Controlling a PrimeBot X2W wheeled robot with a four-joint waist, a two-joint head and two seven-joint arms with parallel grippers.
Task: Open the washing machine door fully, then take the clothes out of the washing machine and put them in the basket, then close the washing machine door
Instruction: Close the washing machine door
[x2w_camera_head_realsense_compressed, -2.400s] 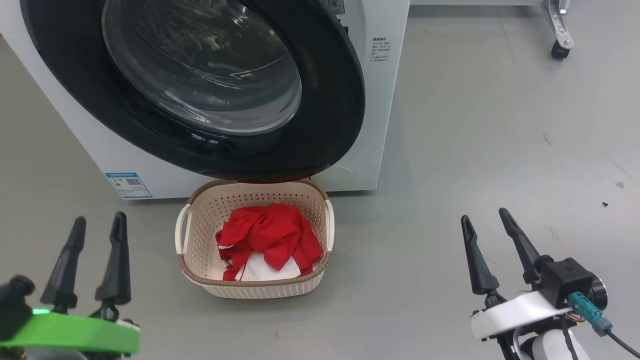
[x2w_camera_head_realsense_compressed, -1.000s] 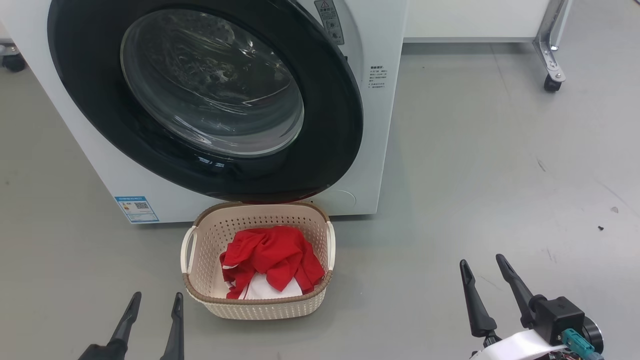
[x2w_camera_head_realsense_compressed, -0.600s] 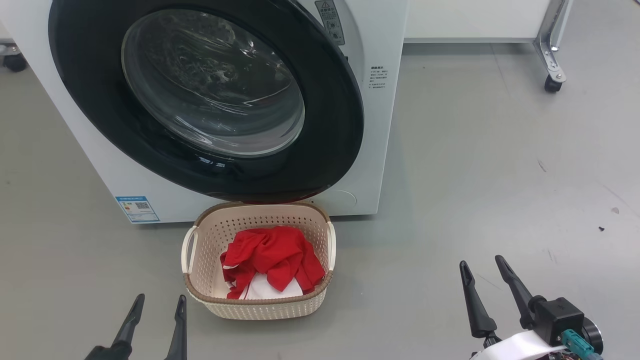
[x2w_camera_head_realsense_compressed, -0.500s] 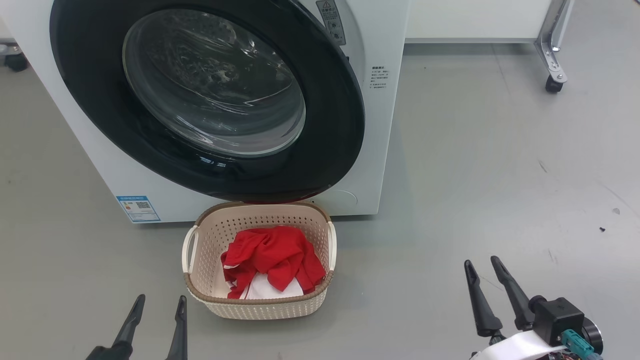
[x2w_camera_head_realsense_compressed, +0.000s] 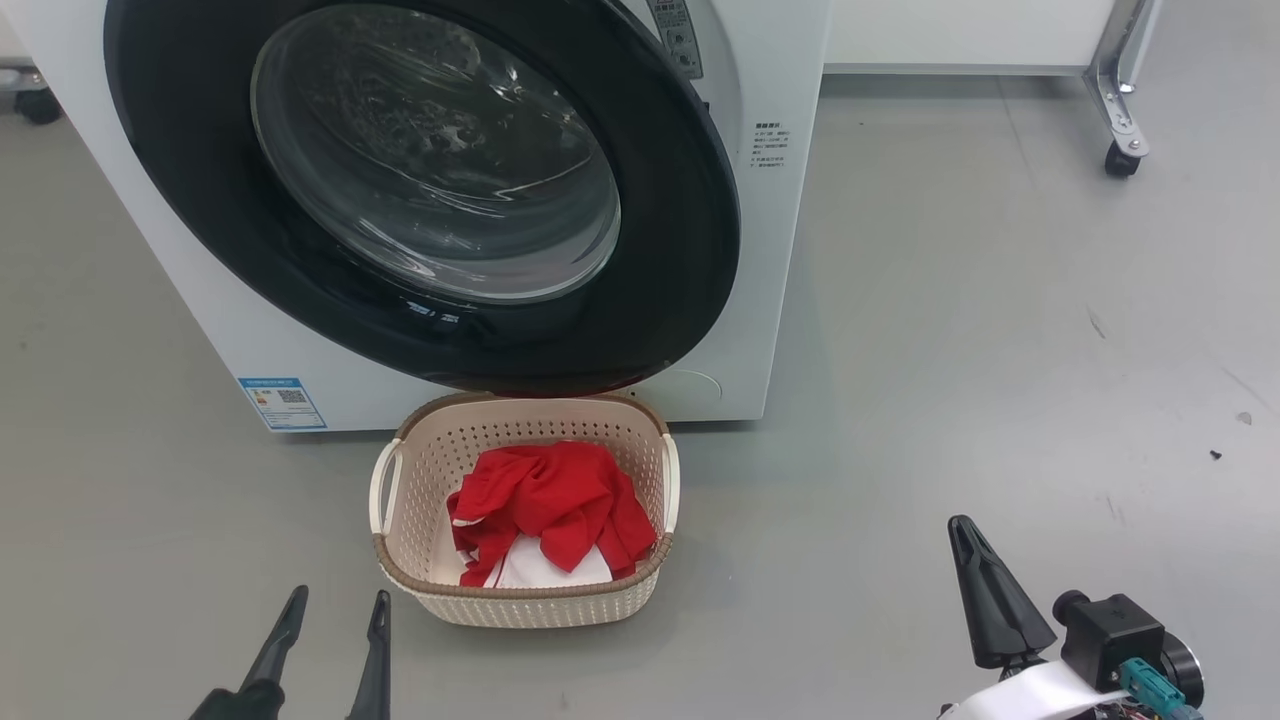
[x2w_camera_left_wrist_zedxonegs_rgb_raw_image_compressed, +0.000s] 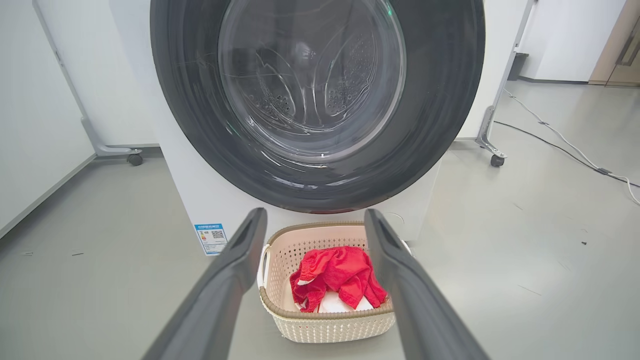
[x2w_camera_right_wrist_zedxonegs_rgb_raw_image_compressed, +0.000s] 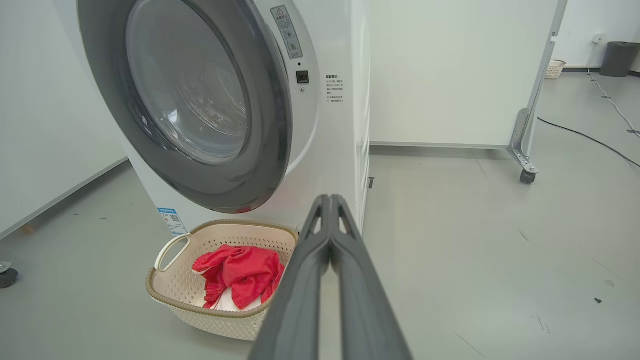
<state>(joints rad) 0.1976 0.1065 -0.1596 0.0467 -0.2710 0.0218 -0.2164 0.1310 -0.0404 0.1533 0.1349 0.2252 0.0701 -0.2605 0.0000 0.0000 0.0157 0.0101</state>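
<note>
Head view: the washing machine door (x2w_camera_head_realsense_compressed: 430, 170) stands ajar, out from the front of the washing machine (x2w_camera_head_realsense_compressed: 780, 250), and the basket (x2w_camera_head_realsense_compressed: 520, 605) sits on the floor just under its lower rim. The clothes (x2w_camera_head_realsense_compressed: 545, 495) are heaped inside the basket, red over white. Both arms hang low and well apart from everything. The left gripper (x2w_camera_head_realsense_compressed: 339, 597) has its fingers spread. The right gripper (x2w_camera_head_realsense_compressed: 968, 535) has its fingers pressed together into one dark spike, pinching nothing.

Left wrist view: between the parted fingers I look straight at the door's glass. The steel drum behind it shows no red that I can make out. The basket is close under the door.

Right wrist view: from the side, the black rim stands off the white front. The latch has not caught. A red glint at the rim's lower edge may be a reflection of the clothes.

To my eye the unloading is done and the closing step is still to be done. The next move calls for checking that glint and a firm push on the rim with the closed right fingers.
</note>
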